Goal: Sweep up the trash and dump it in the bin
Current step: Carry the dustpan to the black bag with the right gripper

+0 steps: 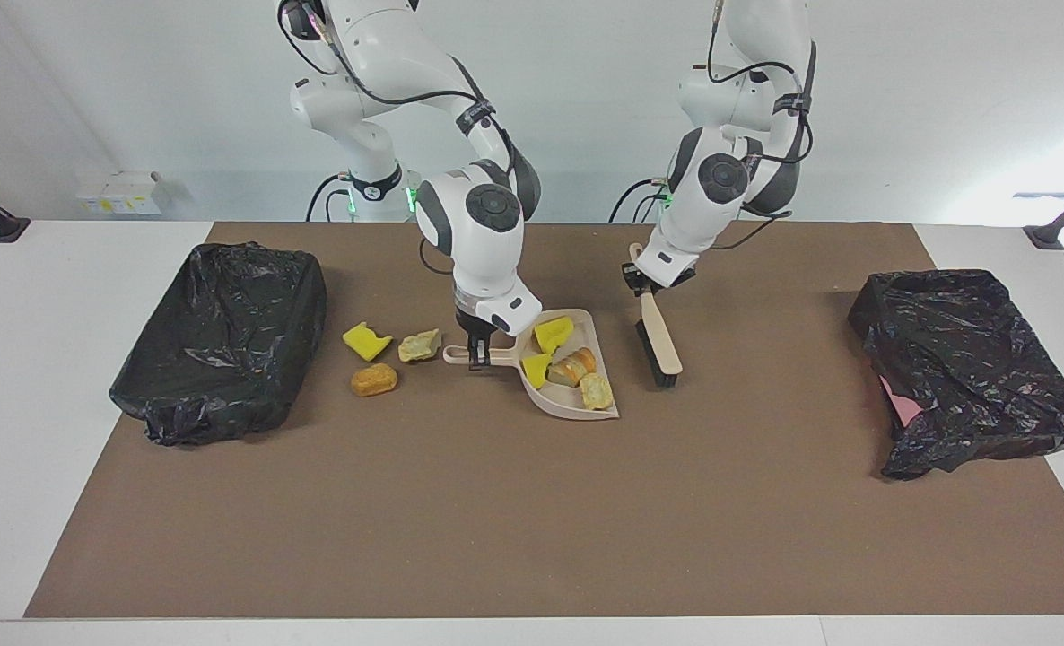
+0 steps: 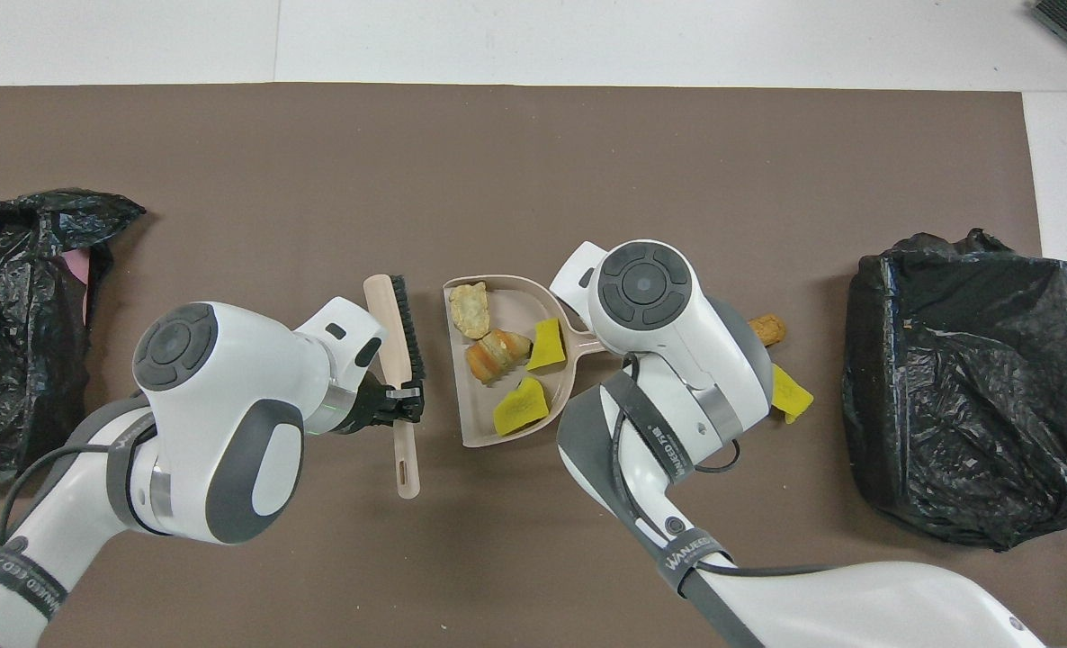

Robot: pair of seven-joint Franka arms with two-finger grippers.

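Observation:
The beige dustpan [image 1: 586, 327] lies on the brown mat mid-table, also in the overhead view [image 2: 472, 416]. In it are two yellow foam chunks [image 1: 553, 334] [image 1: 536, 369] and two bread pieces [image 1: 573, 366] [image 1: 596, 390]. My right gripper [image 1: 478, 357] is shut on the dustpan's handle. Three trash pieces lie on the mat between the handle and the bin toward the right arm's end: a yellow chunk [image 1: 367, 341], a tan piece [image 1: 420, 345] and an orange-brown piece [image 1: 374, 380]. My left gripper [image 1: 644, 285] is shut on the brush [image 1: 658, 336], beside the pan's open side, bristles facing the pan.
A bin lined with a black bag [image 1: 222, 341] stands toward the right arm's end of the table. A second black-bagged bin [image 1: 972, 368] stands toward the left arm's end. The brown mat [image 1: 496, 520] covers most of the table.

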